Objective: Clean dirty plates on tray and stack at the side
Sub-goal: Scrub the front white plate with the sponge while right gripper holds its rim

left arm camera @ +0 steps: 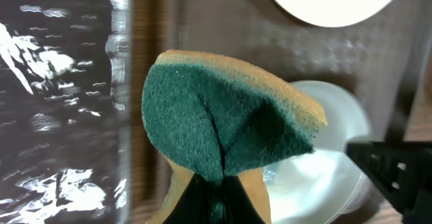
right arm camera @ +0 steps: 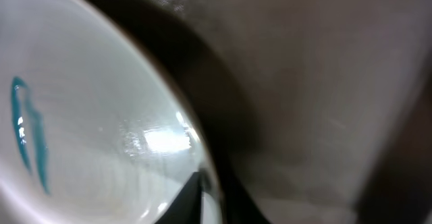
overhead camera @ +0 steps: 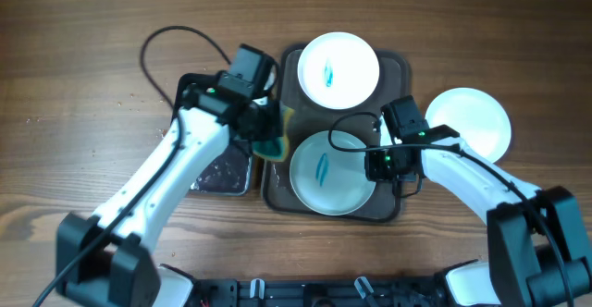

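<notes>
My left gripper (left arm camera: 216, 200) pinched the sponge (left arm camera: 216, 126) tight; my right gripper (right arm camera: 200, 198) was closed on the rim of the near plate (right arm camera: 94, 129), on the tray (right arm camera: 317, 102).

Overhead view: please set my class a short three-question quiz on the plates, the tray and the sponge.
1. True or false: the left tool is pinching the sponge.
2. How many plates on the tray show a teal smear?
3. The clean plate lies: A) on the tray; B) on the table, right of the tray; C) stacked on another plate.

Key: 1 true; 2 two; 3 B.
</notes>
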`<action>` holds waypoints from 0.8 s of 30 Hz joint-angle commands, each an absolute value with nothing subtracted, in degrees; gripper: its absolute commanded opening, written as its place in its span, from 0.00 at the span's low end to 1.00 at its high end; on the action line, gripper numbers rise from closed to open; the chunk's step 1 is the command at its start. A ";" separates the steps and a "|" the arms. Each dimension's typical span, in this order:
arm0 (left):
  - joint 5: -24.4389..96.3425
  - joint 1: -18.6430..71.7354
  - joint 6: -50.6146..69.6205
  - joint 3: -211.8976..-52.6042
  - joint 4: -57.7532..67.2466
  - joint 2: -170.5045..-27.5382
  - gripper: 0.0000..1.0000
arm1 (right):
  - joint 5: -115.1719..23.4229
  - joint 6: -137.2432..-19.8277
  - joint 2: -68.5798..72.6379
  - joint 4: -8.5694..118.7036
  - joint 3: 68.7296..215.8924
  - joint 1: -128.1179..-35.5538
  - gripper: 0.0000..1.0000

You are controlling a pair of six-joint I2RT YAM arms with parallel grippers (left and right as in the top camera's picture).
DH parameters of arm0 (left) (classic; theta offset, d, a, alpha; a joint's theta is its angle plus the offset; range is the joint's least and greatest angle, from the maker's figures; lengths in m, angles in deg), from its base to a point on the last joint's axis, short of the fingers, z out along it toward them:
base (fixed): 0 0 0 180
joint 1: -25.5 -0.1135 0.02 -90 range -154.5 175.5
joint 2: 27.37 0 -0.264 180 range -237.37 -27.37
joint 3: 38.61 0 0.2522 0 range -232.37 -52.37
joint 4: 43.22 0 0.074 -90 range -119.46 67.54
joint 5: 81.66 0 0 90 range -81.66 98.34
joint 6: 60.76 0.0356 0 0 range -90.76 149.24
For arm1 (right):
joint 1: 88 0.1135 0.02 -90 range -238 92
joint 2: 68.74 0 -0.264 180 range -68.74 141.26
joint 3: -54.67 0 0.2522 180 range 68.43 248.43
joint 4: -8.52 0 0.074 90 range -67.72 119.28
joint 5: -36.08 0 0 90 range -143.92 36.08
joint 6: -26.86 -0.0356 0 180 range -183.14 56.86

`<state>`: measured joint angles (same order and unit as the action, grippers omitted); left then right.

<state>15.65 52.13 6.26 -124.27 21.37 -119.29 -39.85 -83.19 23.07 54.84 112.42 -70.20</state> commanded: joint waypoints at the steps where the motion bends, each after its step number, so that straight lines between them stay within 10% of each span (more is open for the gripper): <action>1: 20.76 54.93 6.54 -124.64 18.70 -123.16 0.04 | -38.76 -83.26 25.21 54.66 111.79 -70.39 0.04; 17: 29.66 65.18 6.17 -124.64 7.10 -141.35 0.04 | -42.52 -87.30 25.21 54.05 111.79 -70.39 0.04; 24: 5.72 65.20 -4.47 -124.67 14.05 -144.12 0.04 | -42.52 -87.37 25.21 54.27 111.79 -70.39 0.04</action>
<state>22.18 64.83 2.34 -126.15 9.39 -140.41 -38.93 -86.05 23.20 54.36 112.44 -70.31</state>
